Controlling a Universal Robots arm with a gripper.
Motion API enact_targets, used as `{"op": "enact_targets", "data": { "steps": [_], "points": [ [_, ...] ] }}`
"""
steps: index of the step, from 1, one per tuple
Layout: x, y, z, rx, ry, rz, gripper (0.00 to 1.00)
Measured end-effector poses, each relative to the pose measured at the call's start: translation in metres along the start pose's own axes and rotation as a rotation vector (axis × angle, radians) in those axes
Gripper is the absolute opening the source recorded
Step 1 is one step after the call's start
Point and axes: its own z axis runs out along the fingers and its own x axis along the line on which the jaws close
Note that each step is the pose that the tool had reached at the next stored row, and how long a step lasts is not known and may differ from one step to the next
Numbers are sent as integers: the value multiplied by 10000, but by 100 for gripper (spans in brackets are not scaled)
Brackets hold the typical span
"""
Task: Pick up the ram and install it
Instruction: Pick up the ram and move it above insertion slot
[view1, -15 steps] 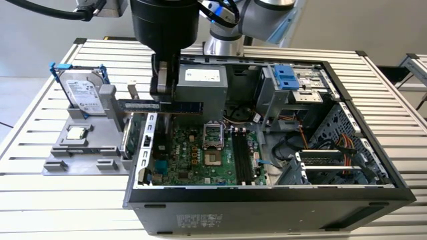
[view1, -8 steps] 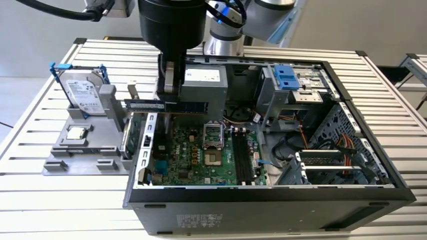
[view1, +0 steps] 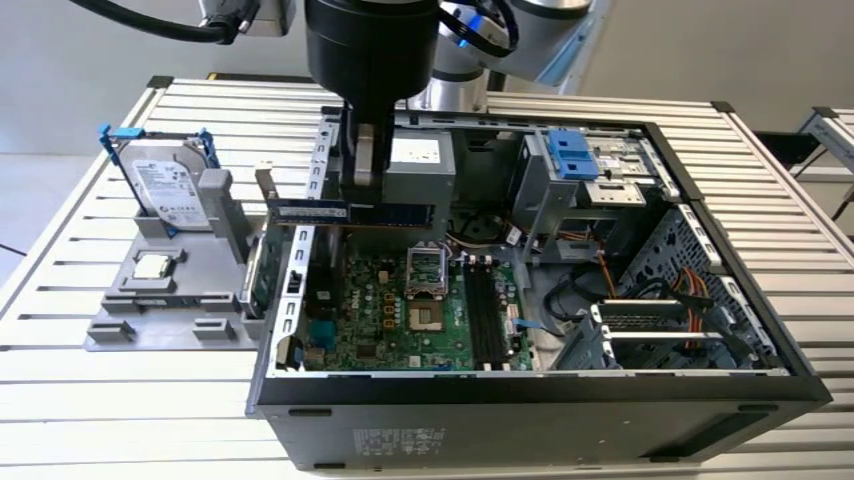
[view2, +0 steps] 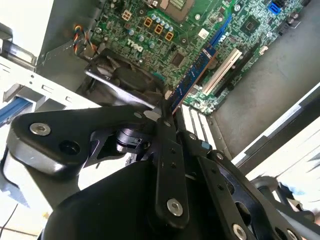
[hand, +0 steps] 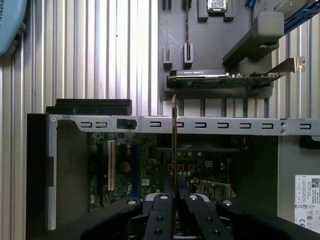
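The ram (view1: 400, 212) is a slim bluish stick held level and on edge above the back left part of the open computer case (view1: 534, 400). My gripper (view1: 358, 205) is shut on it near its middle, coming down from above. In the first wrist view the ram (hand: 174, 145) shows edge-on as a thin line rising from between the fingers (hand: 161, 205), over the case's slotted rim. In the second wrist view the ram (view2: 192, 77) sticks out past my gripper (view2: 167, 112) over the green motherboard (view2: 165, 35). The long black memory slots (view1: 487, 310) lie on the motherboard, nearer the exterior view's right.
A grey fixture (view1: 174, 300) beside the case holds a silver hard drive in a blue frame (view1: 167, 185), a processor chip (view1: 154, 265) and a green expansion card (view1: 267, 270). Inside the case stand the power supply (view1: 420, 170) and drive cage (view1: 587, 170), with cables at the exterior view's right.
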Motion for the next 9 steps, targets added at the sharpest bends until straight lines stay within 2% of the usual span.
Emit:
{"op": "enact_targets", "data": {
  "steps": [9],
  "points": [
    [-1, -109, -7, 0, 0, -1, 0]
  ]
}}
